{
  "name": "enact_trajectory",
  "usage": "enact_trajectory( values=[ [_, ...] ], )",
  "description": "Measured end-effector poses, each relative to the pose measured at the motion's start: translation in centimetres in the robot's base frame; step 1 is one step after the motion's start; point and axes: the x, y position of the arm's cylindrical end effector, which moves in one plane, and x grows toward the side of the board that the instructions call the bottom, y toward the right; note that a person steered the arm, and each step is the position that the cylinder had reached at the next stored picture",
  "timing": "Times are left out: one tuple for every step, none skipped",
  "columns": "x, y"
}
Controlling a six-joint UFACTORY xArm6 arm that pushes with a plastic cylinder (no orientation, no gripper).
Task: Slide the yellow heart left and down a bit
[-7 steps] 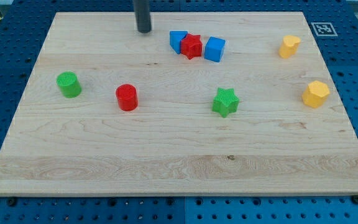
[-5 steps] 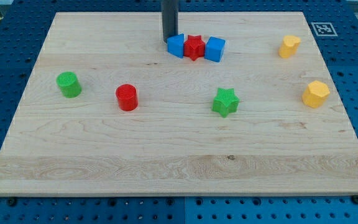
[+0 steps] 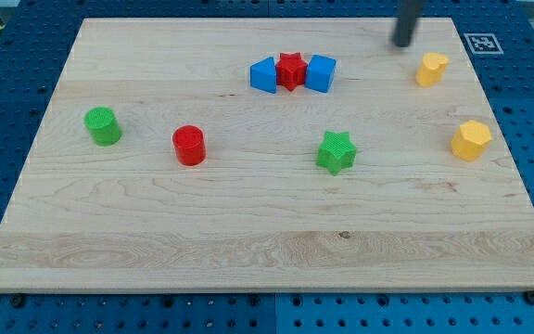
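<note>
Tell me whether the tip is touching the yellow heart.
No: my tip stands apart from the yellow heart, up and to its left.

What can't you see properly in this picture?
- My tip, above-left of the small yellow heart block in the camera view: motion-blurred, so its exact end is unclear.
- The dark rod: cut off by the view's top edge.
- The red star block: its sides are hidden by the two blue blocks pressed beside it.

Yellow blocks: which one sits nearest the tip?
The yellow heart at the view's top right, just right of my tip; the yellow hexagon lies lower.
</note>
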Motion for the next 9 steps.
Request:
enact_trajectory(
  values=[
    [3.9,6.8],
    [7.6,6.4],
    [7.0,-0.1],
    [6.5,-8.6],
    [6.5,-11.6],
    [4.6,-8.1],
    [2.3,-4.8],
    [-0.1,-6.5],
    [-1.3,-12.1]
  ],
)
